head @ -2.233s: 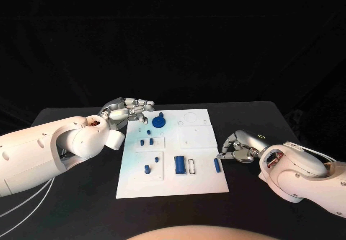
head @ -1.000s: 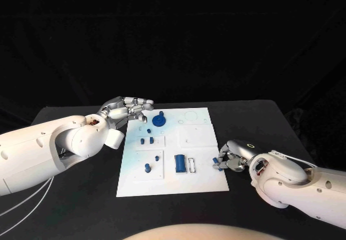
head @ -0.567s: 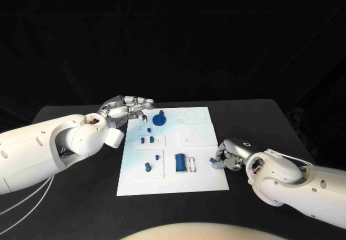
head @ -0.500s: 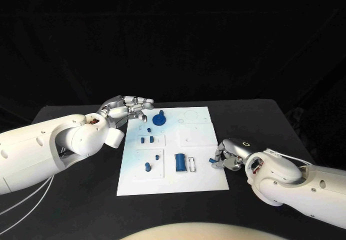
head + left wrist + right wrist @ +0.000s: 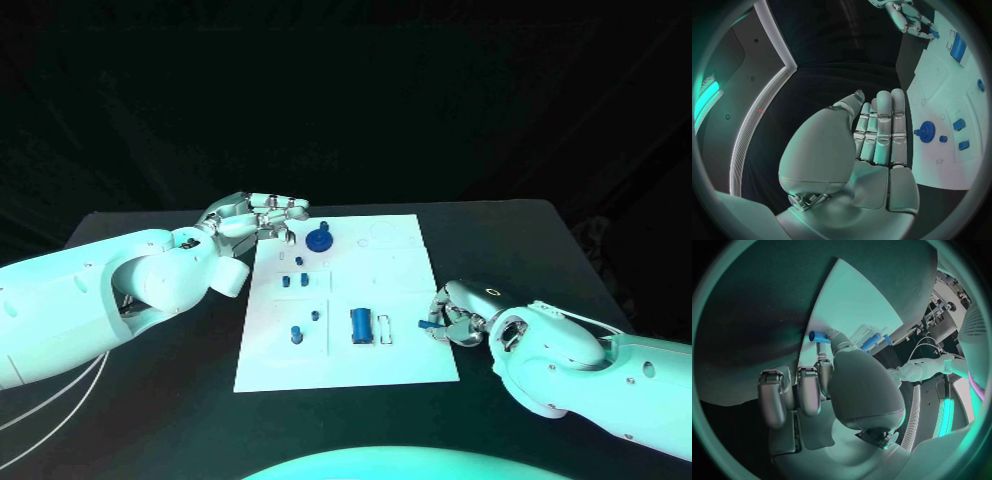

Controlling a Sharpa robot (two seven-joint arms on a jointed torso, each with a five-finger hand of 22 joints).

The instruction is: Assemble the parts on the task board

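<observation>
Head view is showing the right hand (image 5: 459, 322) pinching a small blue peg (image 5: 428, 323) at the task board (image 5: 408, 368)'s right edge, needing flat alignment with the long slot before pressing, while the left hand (image 5: 257, 218) is hovering empty, fingers loosely together.

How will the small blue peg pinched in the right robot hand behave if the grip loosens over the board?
The blue peg looks round and short, so it would probably roll on the flat white task board. It seems rigid and light. The right robot hand holds it only at the fingertips, near the board's edge, so it could slip off.
</observation>
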